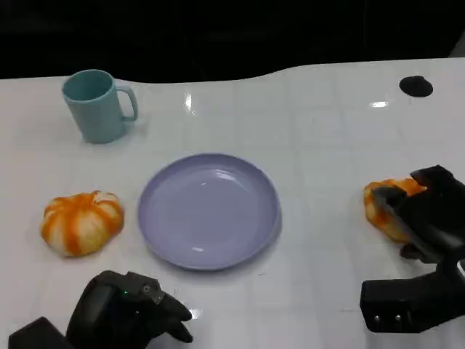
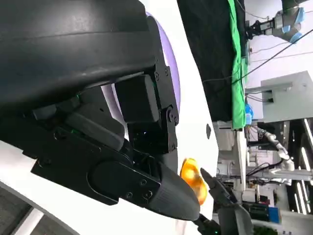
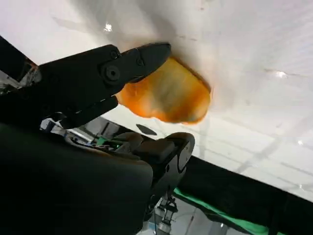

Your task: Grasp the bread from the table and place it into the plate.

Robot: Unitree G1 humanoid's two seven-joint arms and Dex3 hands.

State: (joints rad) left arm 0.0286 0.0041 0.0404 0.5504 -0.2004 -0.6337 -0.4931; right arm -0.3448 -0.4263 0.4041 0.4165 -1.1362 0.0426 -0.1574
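Fingers (image 3: 142,56) of your right hand (image 1: 429,214) straddle the bread (image 1: 385,207), spread and not clamped, right of the plate (image 1: 209,211) on the worktop (image 1: 320,131); your left hand (image 1: 127,309) rests with fingers curled on nothing

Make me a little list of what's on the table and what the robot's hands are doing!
plate: purple plate, middle of the table, nothing in it
bread: orange bread at the table's right side, not in the plate
right hand: right hand around the bread, fingers on either side of it; a firm grip cannot be told
left hand: left hand low near the table's front edge, holding nothing, fingers curled
pumpkin: orange and white pumpkin, left of the plate
mug: teal mug, back left
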